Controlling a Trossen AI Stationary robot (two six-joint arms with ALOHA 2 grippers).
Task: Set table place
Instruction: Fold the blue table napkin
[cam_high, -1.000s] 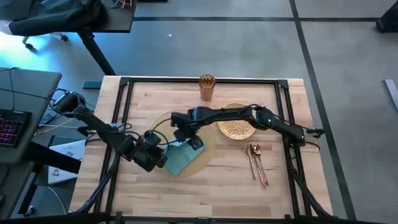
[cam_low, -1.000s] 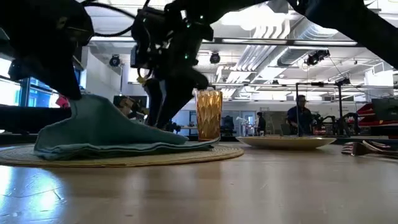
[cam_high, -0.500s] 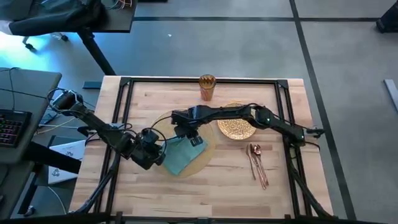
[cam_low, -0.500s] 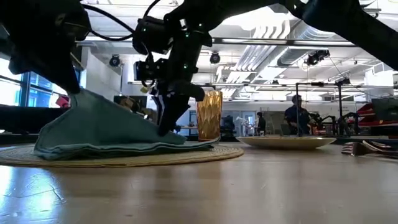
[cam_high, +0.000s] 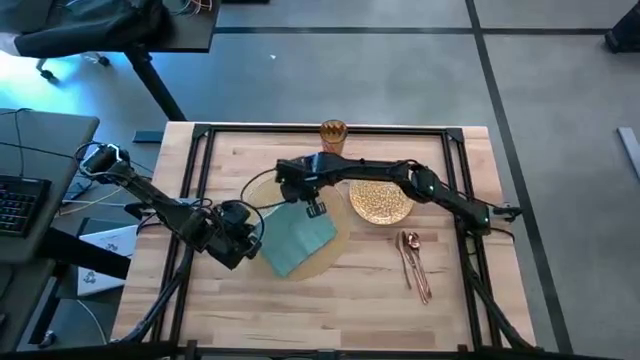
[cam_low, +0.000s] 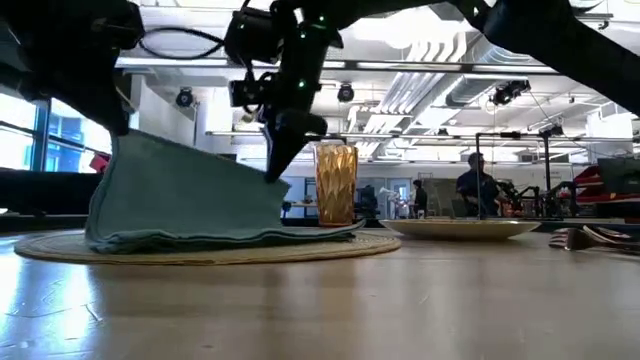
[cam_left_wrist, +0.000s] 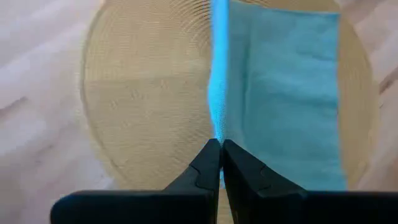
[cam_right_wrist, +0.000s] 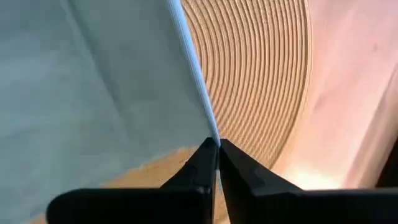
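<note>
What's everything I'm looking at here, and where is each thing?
table: one, light wood, black rails
placemat: one, pale gold, table middle
napkin: one, teal, on placemat, two corners lifted
plate: one, glittery gold, right of placemat
cup: one, amber, far edge
cutlery: copper, right of placemat
keyboard: one, on grey desk
person: one, far background
left gripper: shut on napkin
right gripper: shut on napkin

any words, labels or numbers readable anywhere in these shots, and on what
None can be read.
The napkin, placemat, plate, cup and table carry no print.
The white sheet beside the table has dark marks, too small to read.
</note>
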